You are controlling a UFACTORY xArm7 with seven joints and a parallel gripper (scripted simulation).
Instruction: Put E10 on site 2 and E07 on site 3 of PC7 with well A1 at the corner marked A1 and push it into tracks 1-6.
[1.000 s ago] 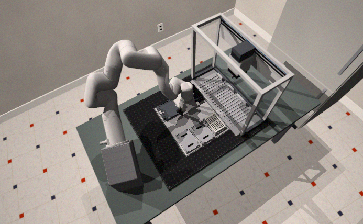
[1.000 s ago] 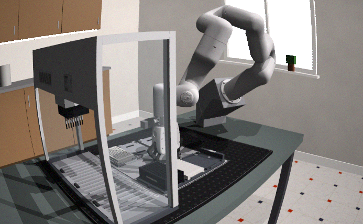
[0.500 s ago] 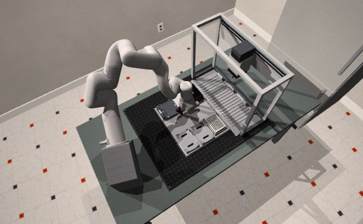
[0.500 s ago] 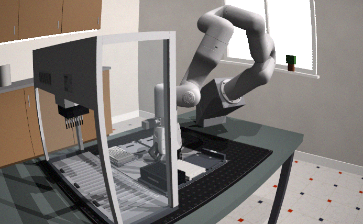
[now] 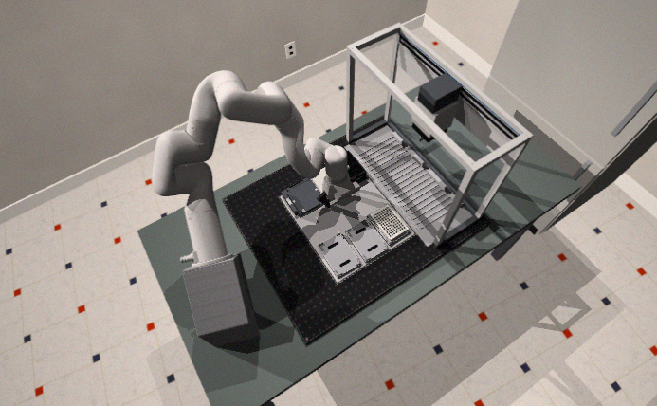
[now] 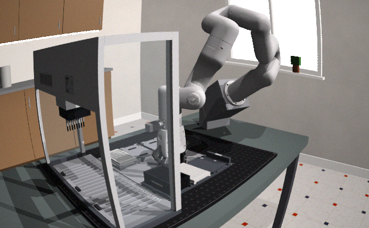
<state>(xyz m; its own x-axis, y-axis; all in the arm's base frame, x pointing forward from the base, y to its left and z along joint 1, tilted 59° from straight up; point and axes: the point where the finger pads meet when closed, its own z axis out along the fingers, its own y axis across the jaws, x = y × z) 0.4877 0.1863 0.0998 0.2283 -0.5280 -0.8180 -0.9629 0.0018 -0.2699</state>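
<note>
Loading looks finished: the flat grey plate carrier PC7 [image 5: 298, 199] lies on the apron with a dark deep-well block [image 6: 160, 177] at its rail end and a pale, thin 384-well plate [image 6: 193, 172] just behind it, the handle-side site bare. The white-bodied gripper [image 6: 161, 157] hangs upright with its jaws spread wide and nothing between them, low beside the carrier's long edge; the two loaded plates sit just to one side of the jaws. The light, gridded 96-well plate [image 5: 388, 224] rests in its nest on the jaws' other side, toward the two vacated grey nests [image 5: 343, 257].

My judgement is that the step in hand is the push into the ribbed silver loading rails [image 5: 406, 184] under the white-framed instrument [image 5: 439, 133]. The next move calls for squaring the carrier to the left-hand tracks, then sliding it from the handle end until the lamp lights. Whether it is aligned now, I cannot tell.
</note>
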